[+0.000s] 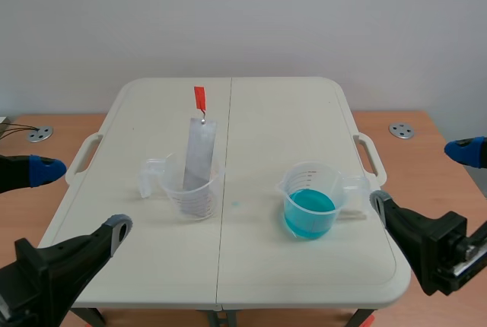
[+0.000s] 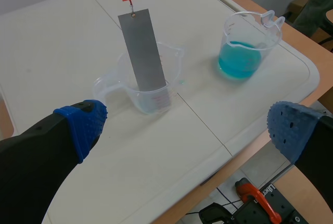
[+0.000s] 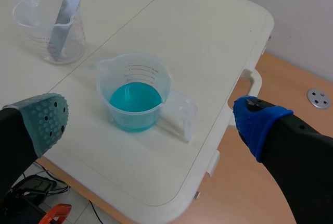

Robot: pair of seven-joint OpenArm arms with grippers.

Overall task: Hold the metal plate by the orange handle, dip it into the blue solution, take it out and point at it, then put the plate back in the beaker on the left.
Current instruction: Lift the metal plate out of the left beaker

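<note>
A grey metal plate with an orange handle stands tilted in a clear beaker left of the table's middle seam. A second clear beaker holding blue solution sits to the right. My left gripper hovers open at the near left, short of the plate's beaker; the plate rises ahead of it. My right gripper is open at the near right, with the blue beaker just ahead between its fingers and untouched. Neither gripper holds anything.
The white folding table has side handles and rests on a wooden surface with round metal discs. An orange clamp sits below the table's near edge.
</note>
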